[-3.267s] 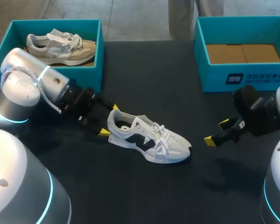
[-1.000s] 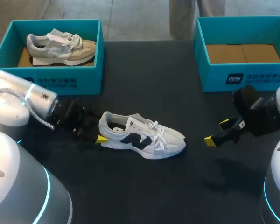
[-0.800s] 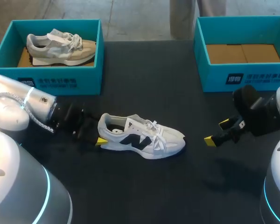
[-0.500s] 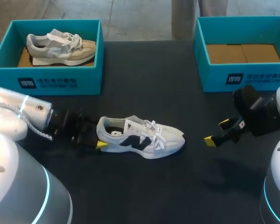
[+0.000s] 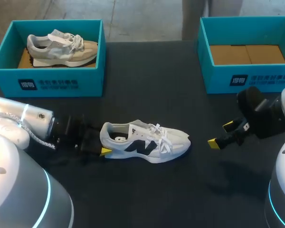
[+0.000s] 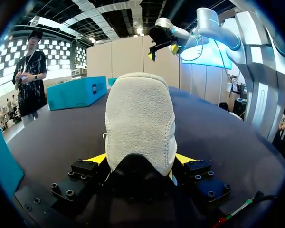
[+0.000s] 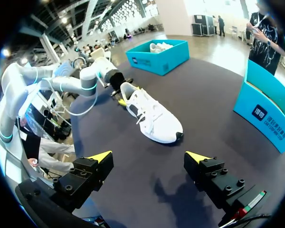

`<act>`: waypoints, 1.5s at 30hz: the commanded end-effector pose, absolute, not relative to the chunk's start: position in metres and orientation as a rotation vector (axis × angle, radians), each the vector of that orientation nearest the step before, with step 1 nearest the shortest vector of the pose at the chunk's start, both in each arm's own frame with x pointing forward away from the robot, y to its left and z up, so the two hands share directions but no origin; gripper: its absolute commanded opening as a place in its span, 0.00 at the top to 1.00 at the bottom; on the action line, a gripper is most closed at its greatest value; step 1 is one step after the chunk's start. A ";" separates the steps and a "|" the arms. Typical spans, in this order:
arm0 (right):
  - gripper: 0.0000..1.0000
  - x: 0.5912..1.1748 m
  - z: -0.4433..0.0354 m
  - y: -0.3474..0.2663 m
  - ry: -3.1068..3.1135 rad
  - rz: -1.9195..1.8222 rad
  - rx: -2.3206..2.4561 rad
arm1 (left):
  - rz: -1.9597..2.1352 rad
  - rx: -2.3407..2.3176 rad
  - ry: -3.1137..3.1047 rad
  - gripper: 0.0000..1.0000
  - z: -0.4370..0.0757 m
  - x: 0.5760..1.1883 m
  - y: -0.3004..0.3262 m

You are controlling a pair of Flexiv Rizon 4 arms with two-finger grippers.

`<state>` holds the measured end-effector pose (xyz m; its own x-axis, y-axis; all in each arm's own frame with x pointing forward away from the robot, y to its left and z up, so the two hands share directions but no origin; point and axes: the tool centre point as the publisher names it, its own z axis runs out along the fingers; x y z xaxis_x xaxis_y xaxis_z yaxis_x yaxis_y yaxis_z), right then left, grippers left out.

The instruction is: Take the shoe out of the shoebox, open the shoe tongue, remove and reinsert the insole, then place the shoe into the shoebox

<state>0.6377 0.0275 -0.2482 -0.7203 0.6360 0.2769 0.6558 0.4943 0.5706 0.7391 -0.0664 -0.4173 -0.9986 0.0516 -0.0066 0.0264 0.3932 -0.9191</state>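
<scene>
A white shoe [image 5: 147, 141] with dark side marks and white laces lies on its sole on the dark table, toe toward the right. My left gripper [image 5: 104, 144] is shut on its heel. In the left wrist view the grey heel [image 6: 140, 118] fills the space between the yellow fingertips [image 6: 97, 158], which press it from both sides. My right gripper [image 5: 220, 134] hangs open above the table to the right of the toe, holding nothing. From the right wrist the shoe [image 7: 152, 116] lies ahead of that gripper [image 7: 148, 156].
A teal shoebox [image 5: 61, 85] at the back left holds a beige shoe [image 5: 61, 47]. A second teal shoebox [image 5: 249, 78] at the back right shows only its cardboard floor. Bare tabletop lies in front of the shoe.
The left arm has swung lower toward the front, turning the held shoe so that it lies more crosswise. The right arm has kept still.
</scene>
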 end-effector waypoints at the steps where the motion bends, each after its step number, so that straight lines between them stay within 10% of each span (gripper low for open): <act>1: 0.00 0.636 -0.248 0.027 -2.691 -1.051 -1.162 | 1.708 -0.067 -2.600 1.00 -0.421 0.736 -0.069; 45: 0.00 0.653 -0.242 0.065 -2.641 -0.981 -1.406 | 1.705 -0.071 -2.599 1.00 -0.421 0.736 -0.069</act>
